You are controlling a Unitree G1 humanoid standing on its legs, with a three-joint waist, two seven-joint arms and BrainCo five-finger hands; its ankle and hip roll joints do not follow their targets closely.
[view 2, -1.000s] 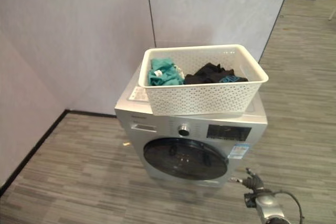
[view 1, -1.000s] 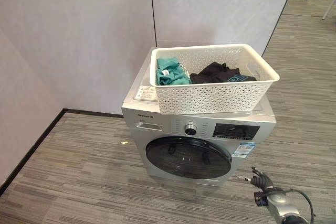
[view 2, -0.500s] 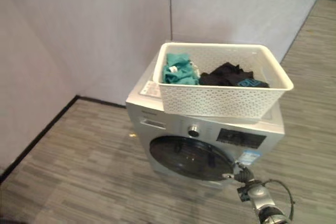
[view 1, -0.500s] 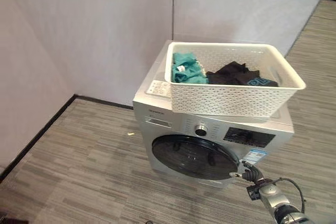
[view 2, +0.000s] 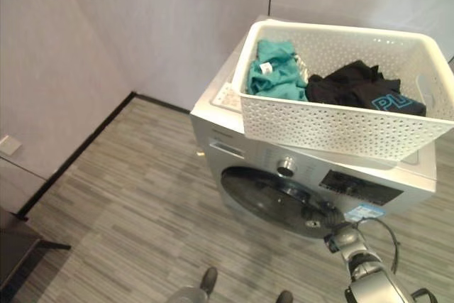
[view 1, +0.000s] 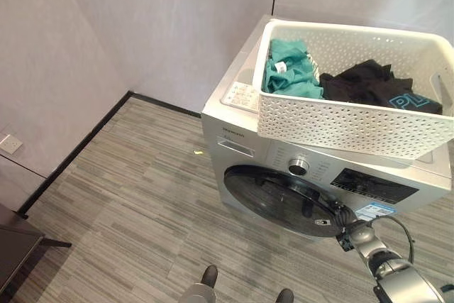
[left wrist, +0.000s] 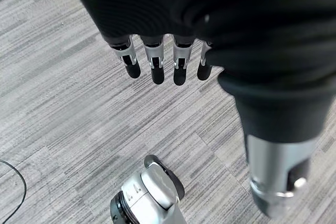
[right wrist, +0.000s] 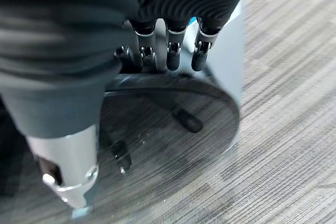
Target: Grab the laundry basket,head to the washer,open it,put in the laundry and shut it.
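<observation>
Laundry basket (view 1: 355, 122): white, perforated plastic, standing on top of the washer (view 1: 241, 148), toward its right and front edge, front rim reaching a little past the front edge.
Laundry: teal garment (view 1: 287, 70) at the left end of the basket, black garment (view 1: 372, 89) at the right end; both soft, loose, probably light and easy to bunch.
Basket handling: likely stiff but light; cut-out handle (view 1: 441, 90) at the right end looks the safest place for hold.
Washer door (view 1: 280, 200): round dark glass on the front face, below the control strip, seems closed.
Door handling: smooth and probably slippery on the glass; better taken at the right rim, where the latch should be.
Right hand (view 1: 345, 218): at the right rim of the door, touching or just beside it; in the right wrist view fingers (right wrist: 173, 53) nearly straight, holding nothing.
Left hand (left wrist: 157, 61): hanging over the floor (view 1: 128, 204), fingers relaxed and straight, empty.
Step in hand: opening of the door, not yet done.
</observation>
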